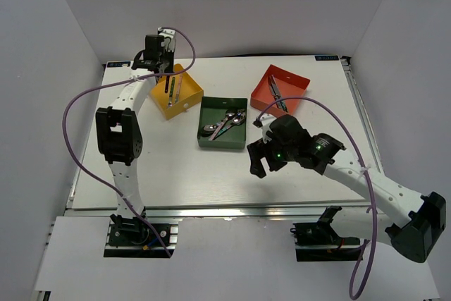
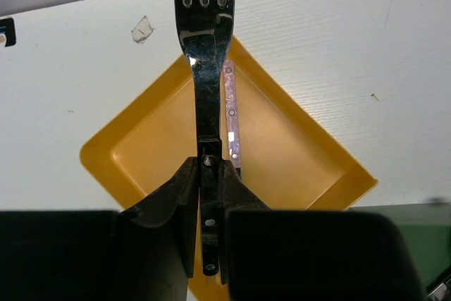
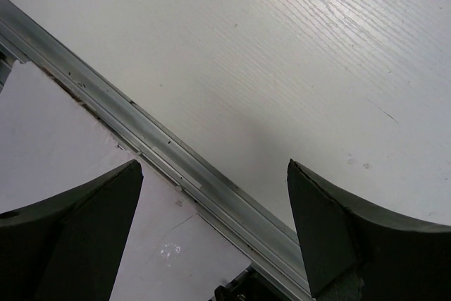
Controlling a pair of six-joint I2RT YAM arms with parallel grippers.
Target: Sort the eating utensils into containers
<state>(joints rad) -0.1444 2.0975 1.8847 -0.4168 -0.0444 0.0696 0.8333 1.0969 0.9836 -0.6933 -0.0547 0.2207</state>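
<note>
**Left arm holding fork over yellow tray**

Left gripper (image 2: 208, 174) is pinching the fork (image 2: 204, 54) by its riveted handle, jaws closed on it. The fork's long axis is running straight out along the fingers, tines pointing away from the gripper, above the yellow tray (image 2: 303, 153). Its metal is showing dark and glossy. A second utensil (image 2: 232, 121) with a pale pink riveted handle is lying in that tray, nearly parallel to the fork. Right gripper (image 3: 213, 167) is hovering over the table (image 3: 317, 68) by its front rail, jaws wide apart, holding nothing.
</note>
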